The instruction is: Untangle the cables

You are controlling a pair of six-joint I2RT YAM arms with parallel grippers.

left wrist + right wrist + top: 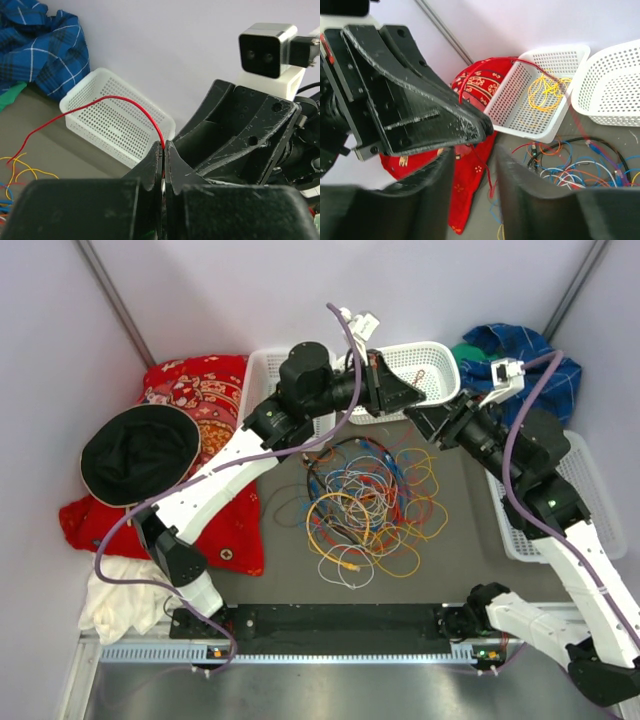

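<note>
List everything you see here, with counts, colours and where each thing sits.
cables: one tangle, yellow, orange, blue, white, red, black, middle of table
red cable: one, red, pinched in left gripper
baskets: three, white, two far, one right
yellow cables: a few, yellow, in far left basket
cushion: one, red patterned, left
hat: one, black, on cushion
white cloth: one, white, near left
plaid cloth: one, blue, far right
left gripper: one, black, shut on red cable
right gripper: one, black, jaws apart
</note>
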